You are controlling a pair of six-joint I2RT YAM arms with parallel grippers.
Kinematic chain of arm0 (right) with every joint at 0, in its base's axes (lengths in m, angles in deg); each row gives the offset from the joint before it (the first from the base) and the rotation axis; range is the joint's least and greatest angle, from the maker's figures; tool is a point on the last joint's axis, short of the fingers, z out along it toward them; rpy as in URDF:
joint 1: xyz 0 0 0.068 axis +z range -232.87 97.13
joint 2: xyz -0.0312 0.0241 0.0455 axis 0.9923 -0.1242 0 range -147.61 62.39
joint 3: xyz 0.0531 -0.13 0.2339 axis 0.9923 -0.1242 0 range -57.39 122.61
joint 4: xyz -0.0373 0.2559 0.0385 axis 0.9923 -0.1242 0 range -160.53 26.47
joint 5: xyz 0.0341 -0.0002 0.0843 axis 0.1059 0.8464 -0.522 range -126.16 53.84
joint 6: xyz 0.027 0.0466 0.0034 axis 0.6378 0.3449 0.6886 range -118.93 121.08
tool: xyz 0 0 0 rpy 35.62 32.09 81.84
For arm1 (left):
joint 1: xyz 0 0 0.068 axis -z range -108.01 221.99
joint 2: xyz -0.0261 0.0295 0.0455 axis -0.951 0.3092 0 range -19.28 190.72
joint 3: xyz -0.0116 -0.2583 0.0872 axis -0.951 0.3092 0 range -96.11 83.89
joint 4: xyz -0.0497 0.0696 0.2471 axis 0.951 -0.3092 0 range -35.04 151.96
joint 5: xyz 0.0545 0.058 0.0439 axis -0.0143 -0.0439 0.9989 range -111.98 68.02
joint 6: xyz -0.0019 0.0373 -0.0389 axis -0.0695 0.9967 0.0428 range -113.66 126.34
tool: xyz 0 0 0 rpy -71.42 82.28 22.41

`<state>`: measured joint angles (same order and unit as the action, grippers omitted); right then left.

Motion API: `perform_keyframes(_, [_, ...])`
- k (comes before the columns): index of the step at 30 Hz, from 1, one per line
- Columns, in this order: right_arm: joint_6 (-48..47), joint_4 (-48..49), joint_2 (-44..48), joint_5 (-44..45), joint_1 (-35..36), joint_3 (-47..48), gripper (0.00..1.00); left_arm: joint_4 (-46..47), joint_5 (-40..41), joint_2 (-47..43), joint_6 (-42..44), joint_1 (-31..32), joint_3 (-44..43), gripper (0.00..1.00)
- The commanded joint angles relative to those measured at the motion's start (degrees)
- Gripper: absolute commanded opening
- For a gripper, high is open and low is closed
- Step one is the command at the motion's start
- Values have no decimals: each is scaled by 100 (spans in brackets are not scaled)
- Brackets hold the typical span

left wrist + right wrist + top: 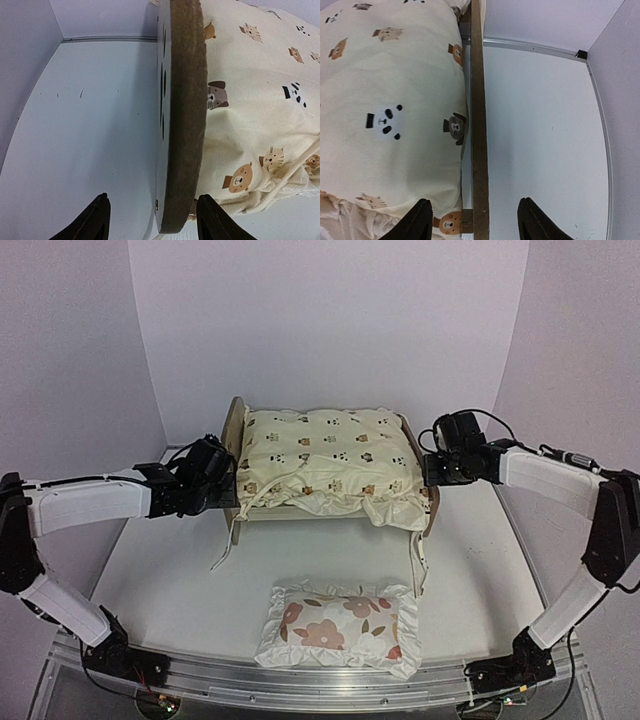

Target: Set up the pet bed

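Observation:
The pet bed (236, 430) stands mid-table, a light-wood frame with the cream animal-print cushion (330, 460) lying in it. My left gripper (228, 483) is at the rounded headboard (185, 100). It is open, with one finger on each side of the board's lower end, the outer one well clear of it. My right gripper (430, 468) is at the low footboard (479, 125), also open and straddling it with gaps on both sides. The cushion (390, 115) fills the frame, and its near edge spills over the front rail.
A small white ruffled pillow with red-brown flowers (340, 625) lies on the table in front of the bed. Tie strings (222, 550) hang from the cushion's front corners down to the table. Walls close in behind and at both sides.

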<state>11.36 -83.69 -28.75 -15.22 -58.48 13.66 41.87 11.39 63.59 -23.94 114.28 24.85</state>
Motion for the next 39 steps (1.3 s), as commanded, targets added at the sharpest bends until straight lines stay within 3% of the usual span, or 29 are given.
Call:
perform_keyframes(1, [226,6,-311,-866,-339,327,52,-51,270,211,170,-129,-361,57])
perform_keyframes(9, [350,-14,-559,-1578,-381,203,41,-22,345,276,224,-350,-337,52])
perform_keyframes(14, [641,-14,-474,-2034,-378,-32,18,-9,391,231,308,-535,-292,51])
perform_keyframes(17, [990,-20,-439,-2472,-355,-147,10,-18,401,187,380,-731,-301,51])
perform_keyframes(21, [1394,-13,-290,-2384,-31,-402,9,2,425,135,516,-1026,-315,51])
perform_keyframes(31, [2148,0,-369,-1741,1572,-395,10,63,211,119,912,-1967,-379,52])
perform_keyframes(36, [2296,93,-493,-1640,2089,-344,11,8,120,-79,945,-2101,-313,53])
perform_keyframes(39, [2069,63,-489,-1581,2174,-266,17,-100,-251,-339,828,-2100,-233,56])
